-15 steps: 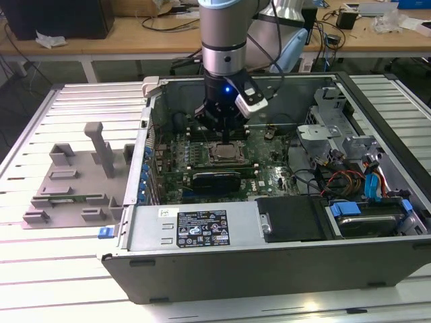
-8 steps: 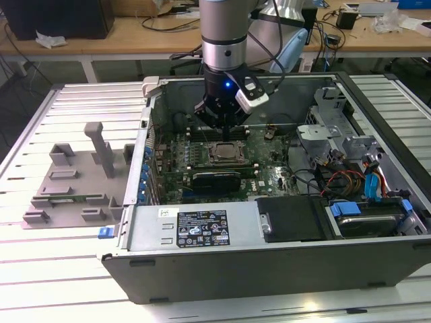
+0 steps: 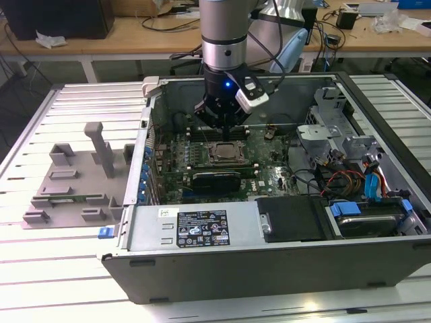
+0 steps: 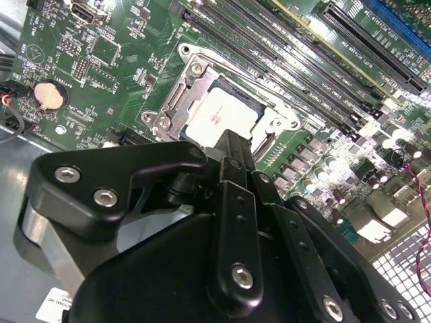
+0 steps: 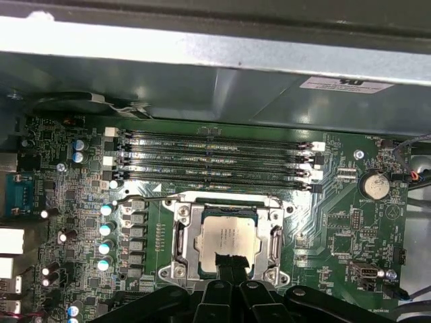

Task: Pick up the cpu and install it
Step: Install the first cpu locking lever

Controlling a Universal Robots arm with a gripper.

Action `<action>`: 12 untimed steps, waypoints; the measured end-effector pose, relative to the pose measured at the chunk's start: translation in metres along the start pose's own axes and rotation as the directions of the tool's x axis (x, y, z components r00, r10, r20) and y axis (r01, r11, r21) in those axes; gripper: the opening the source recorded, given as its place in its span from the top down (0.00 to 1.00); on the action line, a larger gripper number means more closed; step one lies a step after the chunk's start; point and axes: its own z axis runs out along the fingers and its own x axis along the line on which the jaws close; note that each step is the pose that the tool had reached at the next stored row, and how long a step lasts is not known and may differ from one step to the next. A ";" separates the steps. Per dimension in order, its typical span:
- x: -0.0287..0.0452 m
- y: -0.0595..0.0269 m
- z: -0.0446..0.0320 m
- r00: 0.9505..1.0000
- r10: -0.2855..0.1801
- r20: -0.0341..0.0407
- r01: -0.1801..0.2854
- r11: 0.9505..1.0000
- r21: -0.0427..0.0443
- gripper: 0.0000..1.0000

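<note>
The cpu (image 5: 225,235) lies flat inside the shiny metal socket frame (image 5: 180,232) on the green motherboard, its silvery top plate facing up. In the second wrist view the cpu (image 4: 219,118) sits just beyond my fingertips. My gripper (image 5: 229,261) hangs directly over the chip's near edge, with its black fingers drawn together into one tip and nothing seen between them. In the exterior view the gripper (image 3: 225,133) reaches down into the open computer case, right above the cpu (image 3: 225,152). Whether the tip touches the chip cannot be told.
Memory slots (image 5: 215,161) run beside the socket, near the case wall (image 3: 155,108). A grey plastic tray (image 3: 67,182) lies outside the case on the exterior view's left. A drive cage and cables (image 3: 363,175) fill the case's right. A coin battery (image 5: 374,186) sits on the board.
</note>
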 end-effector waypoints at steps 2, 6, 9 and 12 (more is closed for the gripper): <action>0.0000 0.0000 -0.0001 1.000 0.000 0.000 0.000 1.000 0.000 0.89; -0.0002 0.0000 -0.0055 1.000 0.000 0.000 0.000 1.000 0.000 0.89; 0.0016 0.0001 -0.0056 1.000 0.000 0.000 0.000 1.000 0.000 0.89; 0.0046 0.0002 -0.0057 1.000 0.000 0.002 0.000 1.000 0.000 0.89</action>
